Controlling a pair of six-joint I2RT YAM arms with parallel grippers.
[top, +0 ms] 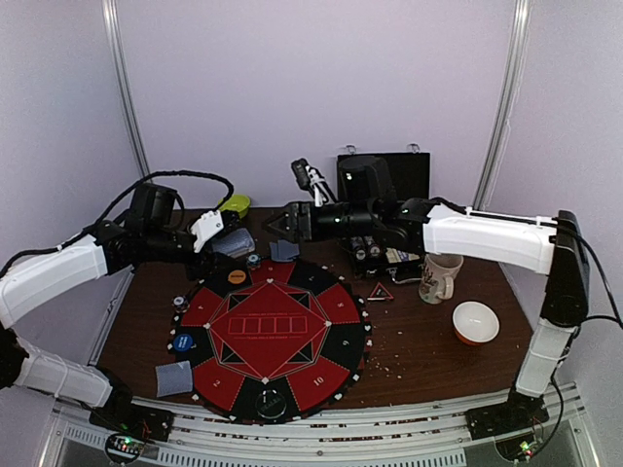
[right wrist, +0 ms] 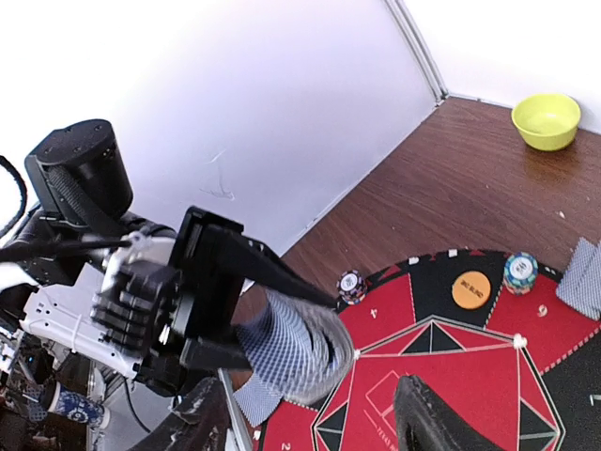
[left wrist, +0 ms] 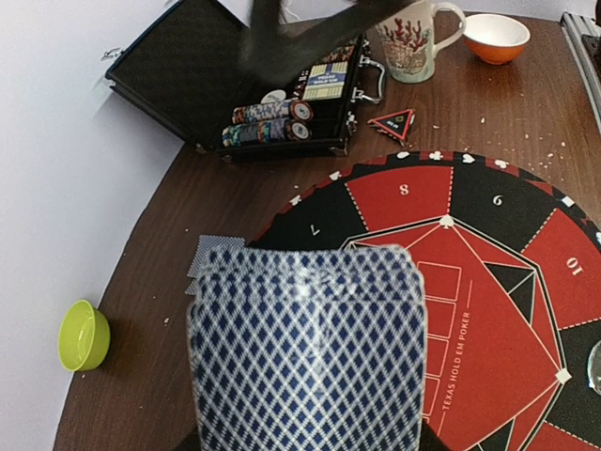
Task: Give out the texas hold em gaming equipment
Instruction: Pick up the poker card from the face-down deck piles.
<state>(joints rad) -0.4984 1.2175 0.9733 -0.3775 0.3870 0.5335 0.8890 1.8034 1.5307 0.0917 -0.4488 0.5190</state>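
My left gripper (top: pixel 232 240) is shut on a deck of cards (left wrist: pixel 305 348) with blue-checked backs, held above the far left edge of the red-black poker mat (top: pixel 271 331). In the right wrist view the deck (right wrist: pixel 293 346) looks bent between the left fingers (right wrist: pixel 282 277). My right gripper (top: pixel 277 226) is open and empty, just right of the deck. Dealt cards lie at the mat's far edge (top: pixel 284 250) and its near left (top: pixel 173 377). An orange disc (top: pixel 237 276), a blue disc (top: pixel 183 341), a clear disc (top: pixel 272 400), striped chips (top: pixel 254 261) and a red-black triangle (top: pixel 380 291) are on or beside the mat.
An open black case (top: pixel 384 175) with rows of chips (left wrist: pixel 268 122) stands at the back. A white mug (top: pixel 440 277) and an orange bowl (top: pixel 475 322) are to the right of the mat. A green bowl (top: pixel 234 204) is at the far left.
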